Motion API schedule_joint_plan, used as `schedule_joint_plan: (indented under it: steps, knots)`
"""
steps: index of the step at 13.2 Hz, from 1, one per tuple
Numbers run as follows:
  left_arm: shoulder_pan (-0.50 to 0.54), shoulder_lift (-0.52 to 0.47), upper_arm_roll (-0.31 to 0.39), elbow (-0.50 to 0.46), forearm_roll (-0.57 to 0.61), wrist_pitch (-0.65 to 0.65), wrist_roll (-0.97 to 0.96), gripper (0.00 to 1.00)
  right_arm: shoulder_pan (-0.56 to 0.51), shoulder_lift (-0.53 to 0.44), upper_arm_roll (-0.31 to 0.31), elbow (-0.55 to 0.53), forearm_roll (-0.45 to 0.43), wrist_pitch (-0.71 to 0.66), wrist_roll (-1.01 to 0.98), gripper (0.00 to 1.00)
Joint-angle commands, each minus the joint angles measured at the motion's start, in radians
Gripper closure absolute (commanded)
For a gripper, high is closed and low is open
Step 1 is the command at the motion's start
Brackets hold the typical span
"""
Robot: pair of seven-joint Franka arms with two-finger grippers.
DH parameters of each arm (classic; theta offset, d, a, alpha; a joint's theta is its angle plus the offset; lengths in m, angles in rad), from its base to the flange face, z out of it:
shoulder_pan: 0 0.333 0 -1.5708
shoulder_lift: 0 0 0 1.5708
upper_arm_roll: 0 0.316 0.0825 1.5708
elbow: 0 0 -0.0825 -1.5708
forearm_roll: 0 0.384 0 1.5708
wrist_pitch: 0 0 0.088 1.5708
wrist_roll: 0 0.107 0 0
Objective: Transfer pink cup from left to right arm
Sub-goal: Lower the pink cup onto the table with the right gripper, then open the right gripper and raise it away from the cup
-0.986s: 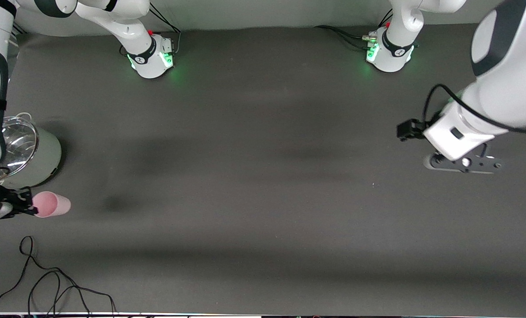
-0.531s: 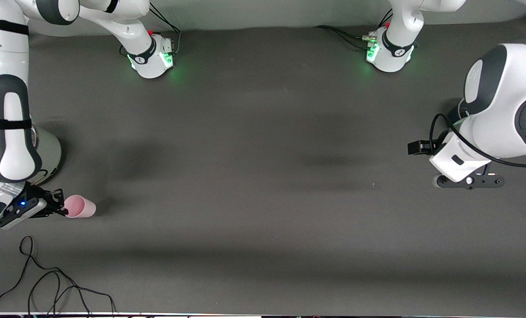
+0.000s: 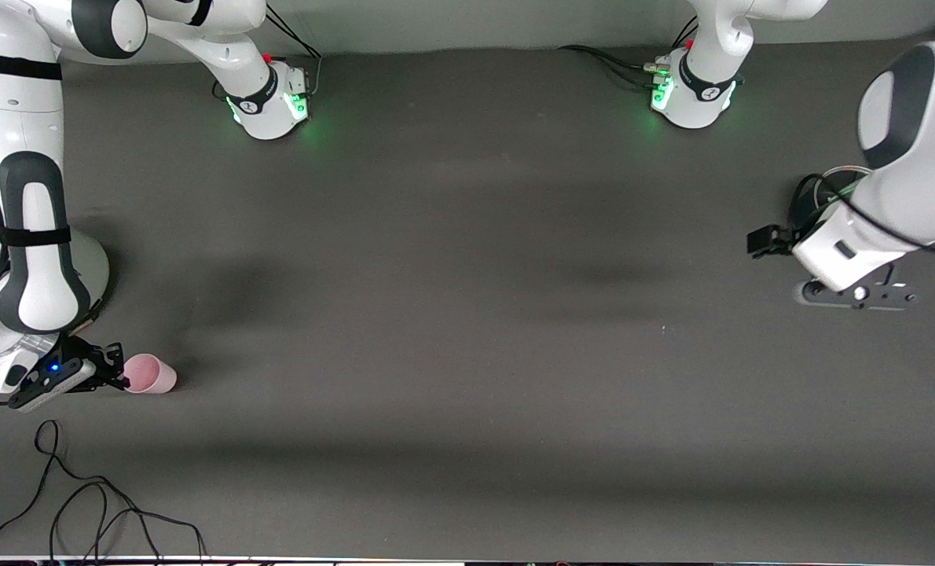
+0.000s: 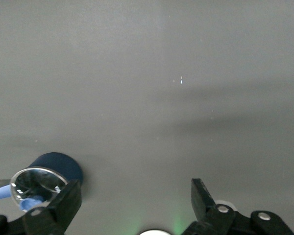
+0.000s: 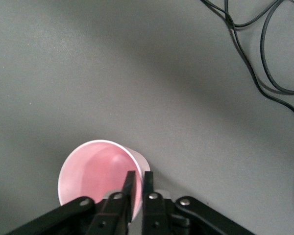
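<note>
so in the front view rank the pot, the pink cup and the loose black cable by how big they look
1. Black cable, sprawling widest in its loops.
2. Pot, mostly hidden by the right arm, so unsure against the cable.
3. Pink cup, clearly smallest.

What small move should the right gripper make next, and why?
Probably open fully and lift straight up. The right gripper pinches the rim of the pink cup, which looks set on the table; the left gripper waits open, away.

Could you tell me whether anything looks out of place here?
Nothing is spilled or damaged. The pink cup stands upright on the table, its rim pinched between the right gripper's fingers; the left gripper hangs open, empty.
</note>
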Motion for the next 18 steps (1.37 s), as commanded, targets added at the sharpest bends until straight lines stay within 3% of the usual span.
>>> schedule_joint_plan:
  steps: [1, 6, 7, 10, 13, 15, 18]
  knots:
    - [0.014, -0.017, -0.007, 0.016, 0.012, -0.031, 0.042, 0.0, 0.001, 0.021, 0.0, 0.027, 0.044, 0.004, -0.03, 0.0]
    - [0.009, -0.015, -0.008, 0.014, 0.011, -0.031, 0.036, 0.0, 0.001, -0.037, -0.009, 0.039, 0.032, -0.072, 0.027, 0.0]
    - [0.006, -0.017, -0.008, 0.017, 0.008, -0.028, 0.038, 0.0, 0.019, -0.066, -0.041, 0.039, 0.023, -0.101, 0.06, 0.0]
    - [0.046, -0.02, -0.059, 0.016, 0.008, -0.013, 0.038, 0.0, 0.09, -0.187, -0.09, 0.039, -0.167, -0.216, 0.312, 0.0]
    - [0.201, -0.024, -0.21, 0.017, 0.008, 0.024, 0.042, 0.0, 0.174, -0.33, -0.089, 0.048, -0.388, -0.419, 0.713, 0.0]
    - [0.273, -0.029, -0.264, 0.017, 0.018, 0.062, 0.047, 0.0, 0.235, -0.404, -0.089, 0.047, -0.462, -0.508, 0.903, 0.0]
    - [0.295, -0.073, -0.268, -0.015, 0.018, 0.114, 0.045, 0.0, 0.33, -0.511, -0.089, 0.042, -0.56, -0.64, 1.198, 0.0]
